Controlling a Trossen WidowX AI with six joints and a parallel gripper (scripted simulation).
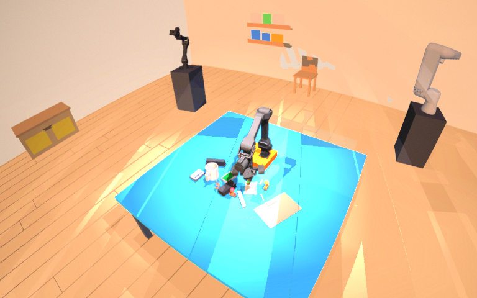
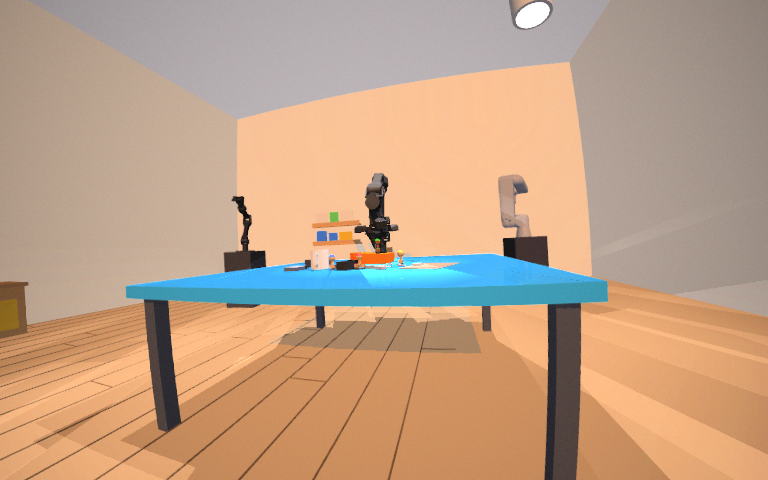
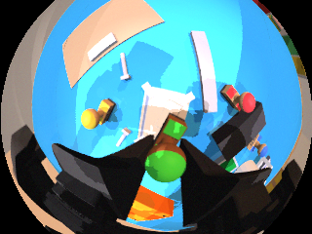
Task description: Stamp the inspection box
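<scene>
Well, we have the gripper [image 1: 248, 176] [image 2: 377, 234] [image 3: 167, 140] closed partway, its fingers stopped on the green-topped stamp [image 1: 248, 182] [image 2: 377, 246] [image 3: 166, 164], which we take for the PASS one; the lettering is too small to read. The stamp hangs above the card [image 1: 251, 189] [image 3: 157, 116]; its long axis runs from round knob to block, near upright, knob up and printing end down, and in the wrist view the block shows up and slightly right of the knob.

We judge it light and stiff, hardly fragile; the smooth knob could roll or slip, so we would grip the neck just below it, squarely, leaving the face free; pressing hard may tip it. Farther out, the green ink pad [image 1: 228, 176] [image 3: 228, 165] lies beside the dark block [image 1: 227, 188] [image 2: 345, 264] [image 3: 239, 131]; we cannot tell whether the face is inked.
</scene>
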